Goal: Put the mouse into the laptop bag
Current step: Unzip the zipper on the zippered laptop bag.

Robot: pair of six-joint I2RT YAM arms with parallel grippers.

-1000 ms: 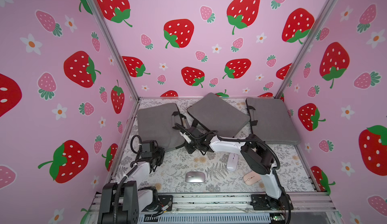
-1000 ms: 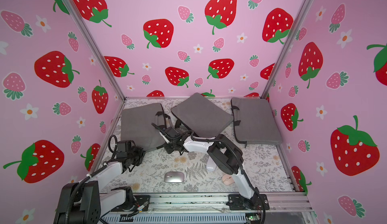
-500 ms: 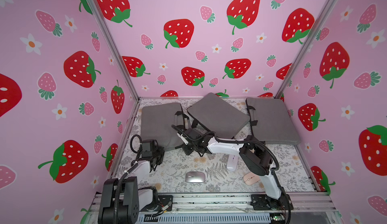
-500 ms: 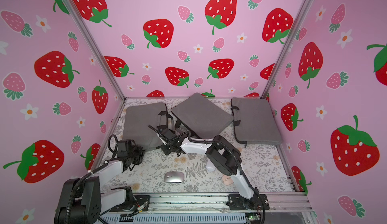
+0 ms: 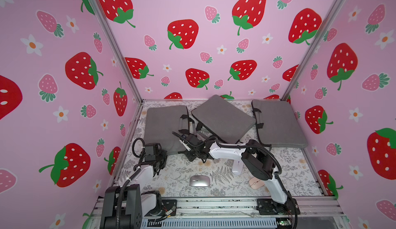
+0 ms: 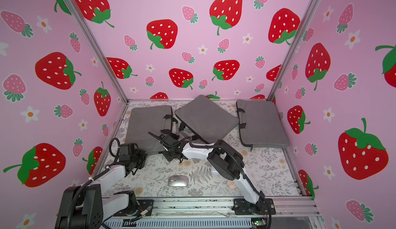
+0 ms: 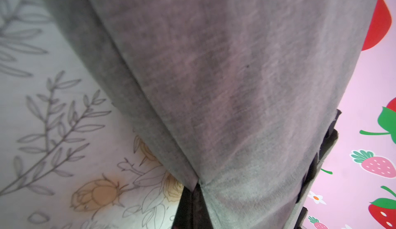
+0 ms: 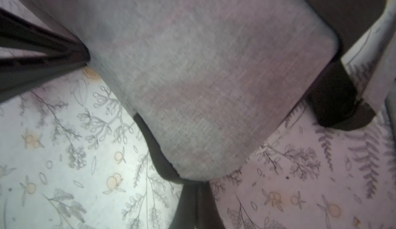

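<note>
Along the far edge of the surface, three laptop bags: left bag, middle bag, right bag. Toward its near edge, three mice: silver mouse, pink mouse, white mouse.

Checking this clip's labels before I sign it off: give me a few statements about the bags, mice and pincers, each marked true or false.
1. Three grey bags lie on the table: left laptop bag, middle laptop bag, right laptop bag. True.
2. The silver mouse is inside a bag. False: it lies on the table near the front edge.
3. The left pincer and right pincer are both shut on the left laptop bag's near edge. True.
4. The right pincer holds the pink mouse. False: it lies on the table beside the right arm.
</note>
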